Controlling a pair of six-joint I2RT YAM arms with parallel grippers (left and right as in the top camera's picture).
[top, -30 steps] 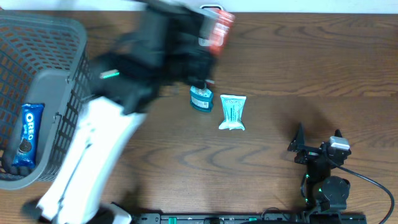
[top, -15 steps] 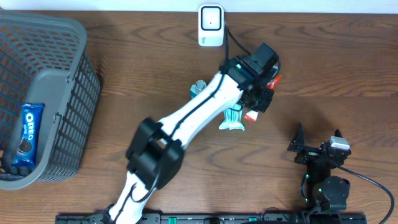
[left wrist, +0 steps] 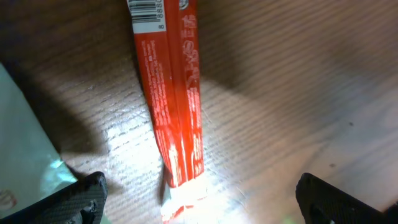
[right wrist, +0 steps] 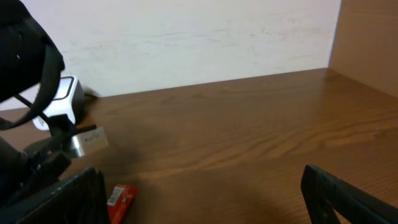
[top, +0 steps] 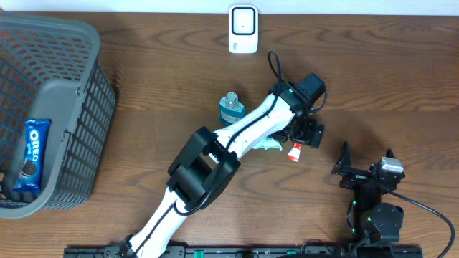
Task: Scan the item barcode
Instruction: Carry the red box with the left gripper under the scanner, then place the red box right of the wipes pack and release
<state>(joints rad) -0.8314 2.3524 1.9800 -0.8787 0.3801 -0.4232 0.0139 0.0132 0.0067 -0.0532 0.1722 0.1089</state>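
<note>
A long red packet [left wrist: 177, 112] with a white barcode label [left wrist: 146, 15] lies flat on the wood table. It sits between the spread fingers of my left gripper [left wrist: 199, 202], which is open and touches nothing. From overhead, the red packet [top: 294, 151] pokes out just below the left gripper [top: 308, 132], right of centre. The white scanner [top: 243, 29] stands at the table's far edge. My right gripper [top: 366, 163] rests open and empty near the front right, and its own camera shows the red packet [right wrist: 121, 200] and the scanner [right wrist: 62, 99] off to its left.
A small teal bottle [top: 231, 109] stands left of the arm, and a pale teal pouch [top: 270, 145] lies partly under it. A grey basket [top: 68, 93] at the left holds a blue Oreo pack [top: 32, 154].
The left arm swung from near the scanner down to the table's right of centre. Its gripper opened and let go of the red packet, which now lies on the table.
</note>
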